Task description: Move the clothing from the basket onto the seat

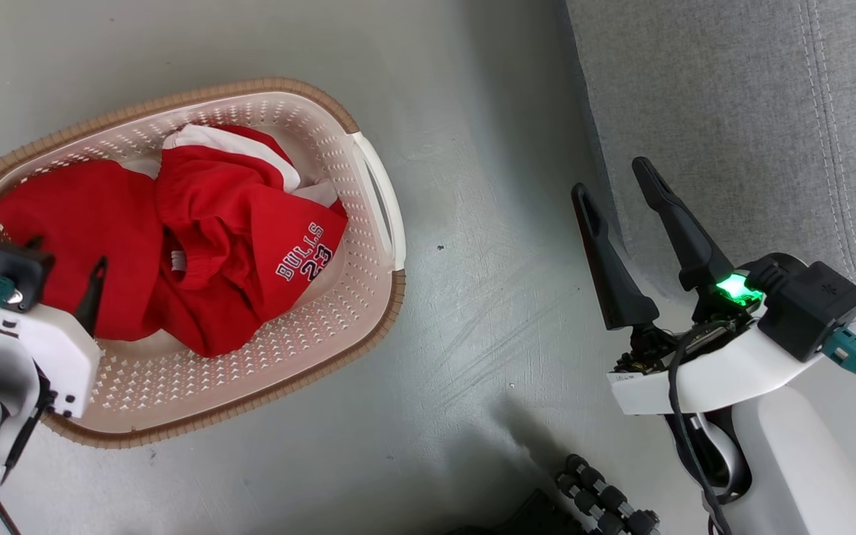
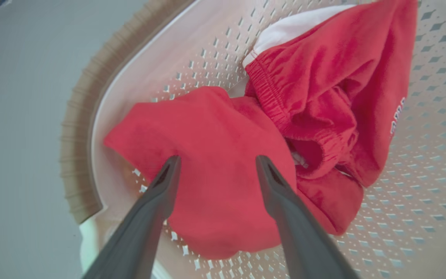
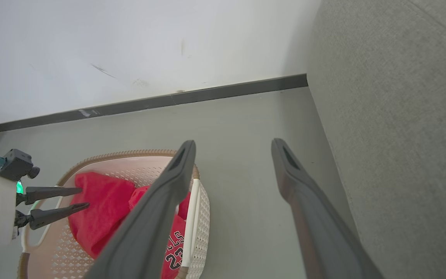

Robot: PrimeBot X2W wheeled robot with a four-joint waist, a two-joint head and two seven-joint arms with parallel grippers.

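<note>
The basket [image 1: 368, 119] stands on the floor at the left, holding the red clothing: a plain red garment [image 1: 79, 223] and a red piece with white "BULLS 23" lettering [image 1: 250, 223]. My left gripper [image 1: 67, 251] hangs over the basket's near left end. It is open, and in the left wrist view its fingers [image 2: 218, 159] straddle the plain red garment [image 2: 207, 128] just above it, with the lettered piece [image 2: 323, 89] to the right. My right gripper [image 1: 610, 177] is open and empty over the floor beside the grey seat [image 1: 733, 111].
Grey floor [image 1: 472, 297] lies between the basket and the seat. In the right wrist view a white wall with a dark baseboard [image 3: 207, 95] runs behind the basket [image 3: 130, 153] and the seat [image 3: 401, 135]. Part of my dark base [image 1: 599, 498] shows at the bottom.
</note>
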